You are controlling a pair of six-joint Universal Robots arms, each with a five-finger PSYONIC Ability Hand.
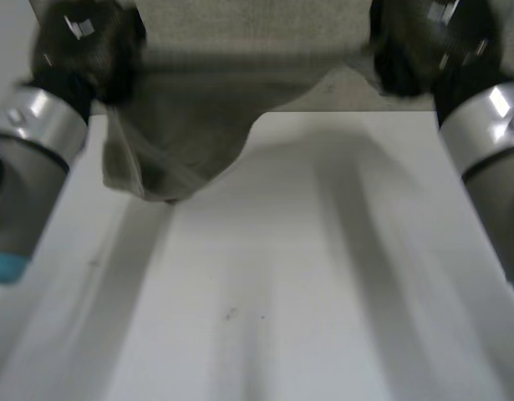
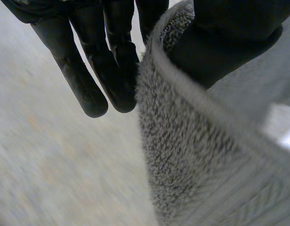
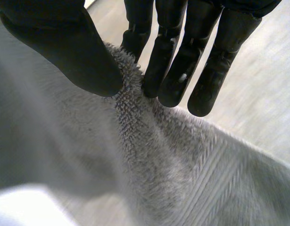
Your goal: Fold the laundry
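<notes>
A grey-green terry towel (image 1: 206, 109) hangs stretched between my two hands, lifted over the far part of the white table (image 1: 323, 276). My left hand (image 1: 89, 46) pinches one top corner: in the left wrist view its thumb (image 2: 220, 42) presses the towel's hem (image 2: 182, 141) against straight fingers (image 2: 102, 66). My right hand (image 1: 415, 46) holds the other top corner, with the thumb (image 3: 64, 47) and fingers (image 3: 182, 61) squeezing the fluffy edge (image 3: 135, 122). A lower flap of the towel (image 1: 148, 175) sags toward the table on the left side.
My two grey arms (image 1: 27, 167) (image 1: 491, 142) flank the table on either side. The near table surface is bare white with a few small specks (image 1: 230, 314).
</notes>
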